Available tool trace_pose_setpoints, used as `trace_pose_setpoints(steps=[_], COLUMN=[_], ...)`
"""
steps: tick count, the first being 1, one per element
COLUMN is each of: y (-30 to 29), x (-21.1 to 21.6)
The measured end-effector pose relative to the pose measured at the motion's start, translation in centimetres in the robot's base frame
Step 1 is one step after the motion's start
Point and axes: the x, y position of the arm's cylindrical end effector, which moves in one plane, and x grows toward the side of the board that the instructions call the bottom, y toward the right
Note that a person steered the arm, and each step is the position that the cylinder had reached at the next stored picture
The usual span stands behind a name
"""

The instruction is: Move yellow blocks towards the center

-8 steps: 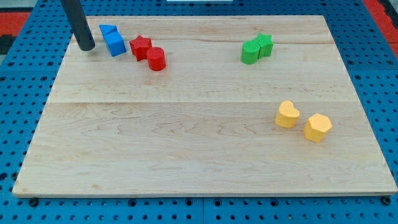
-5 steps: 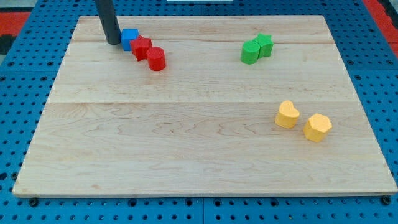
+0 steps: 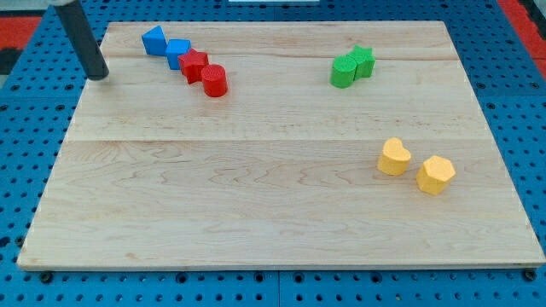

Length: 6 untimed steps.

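Two yellow blocks lie at the view's right: a yellow heart block (image 3: 394,157) and a yellow hexagon block (image 3: 436,174) just right of it, touching or nearly so. My tip (image 3: 99,76) is at the board's upper left edge, far from both yellow blocks. It stands left of the blue blocks and touches no block.
A blue block (image 3: 153,40), a blue cube (image 3: 178,53), a red star (image 3: 194,65) and a red cylinder (image 3: 214,80) form a diagonal row at the upper left. A green cylinder (image 3: 343,72) and a green star (image 3: 363,60) sit at the upper right. The wooden board (image 3: 256,196) lies on a blue pegboard.
My tip swung right to the blue blocks, then back left to the board's edge. The blue blocks shifted right against the red star. The yellow blocks have not moved.
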Motion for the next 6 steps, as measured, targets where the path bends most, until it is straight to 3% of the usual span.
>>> trace_pose_setpoints(steps=[1, 2, 4, 5, 6], y=[5.4, 14.5, 28.9, 29.1, 30.8], x=[2.6, 4.7, 12.6, 17.0, 17.6])
